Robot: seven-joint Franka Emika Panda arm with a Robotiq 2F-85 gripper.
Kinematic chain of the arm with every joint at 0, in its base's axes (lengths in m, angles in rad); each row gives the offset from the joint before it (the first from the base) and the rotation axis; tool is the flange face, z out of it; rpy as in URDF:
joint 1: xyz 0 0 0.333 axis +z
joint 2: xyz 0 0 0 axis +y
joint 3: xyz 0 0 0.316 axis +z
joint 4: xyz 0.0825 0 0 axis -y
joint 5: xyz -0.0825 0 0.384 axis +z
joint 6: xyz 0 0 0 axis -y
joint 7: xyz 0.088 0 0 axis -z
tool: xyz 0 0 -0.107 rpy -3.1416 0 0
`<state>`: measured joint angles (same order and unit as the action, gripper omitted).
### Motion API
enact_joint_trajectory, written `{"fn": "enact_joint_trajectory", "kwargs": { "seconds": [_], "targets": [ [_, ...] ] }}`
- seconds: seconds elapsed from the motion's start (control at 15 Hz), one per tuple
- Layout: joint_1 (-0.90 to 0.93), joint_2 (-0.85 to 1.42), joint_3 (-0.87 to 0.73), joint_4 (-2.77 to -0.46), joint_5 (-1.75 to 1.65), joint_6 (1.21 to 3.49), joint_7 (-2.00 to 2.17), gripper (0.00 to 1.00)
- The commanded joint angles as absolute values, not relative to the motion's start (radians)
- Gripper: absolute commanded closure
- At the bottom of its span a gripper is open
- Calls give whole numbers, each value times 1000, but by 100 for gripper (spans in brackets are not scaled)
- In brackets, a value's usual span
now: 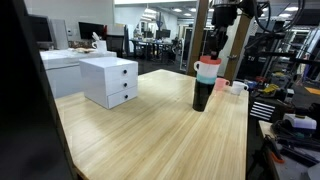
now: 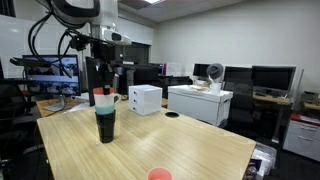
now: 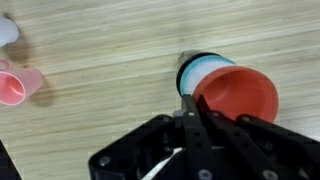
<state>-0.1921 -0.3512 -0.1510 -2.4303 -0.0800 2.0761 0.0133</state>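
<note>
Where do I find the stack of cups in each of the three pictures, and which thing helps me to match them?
In an exterior view: the stack of cups stands right of centre.
In an exterior view: it stands left of centre.
Wrist view: right of centre, seen from above.
Shared landmark: the white drawer box, in both exterior views; it is not in the wrist view.

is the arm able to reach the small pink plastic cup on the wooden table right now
Probably yes: the small pink plastic cup sits uncovered, apart from the red-topped stack of cups, though the shut jaws must open first.
</note>
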Motion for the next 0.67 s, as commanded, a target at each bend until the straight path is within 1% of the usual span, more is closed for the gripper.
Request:
{"fn": "enact_joint_trajectory", "kwargs": {
  "seconds": [0.0,0.6],
  "targets": [
    [-186,-382,-145,-2443,-85,2060,18,96],
    [-178,-403,-153,-2427,-51,2030,-4,94]
  ]
}}
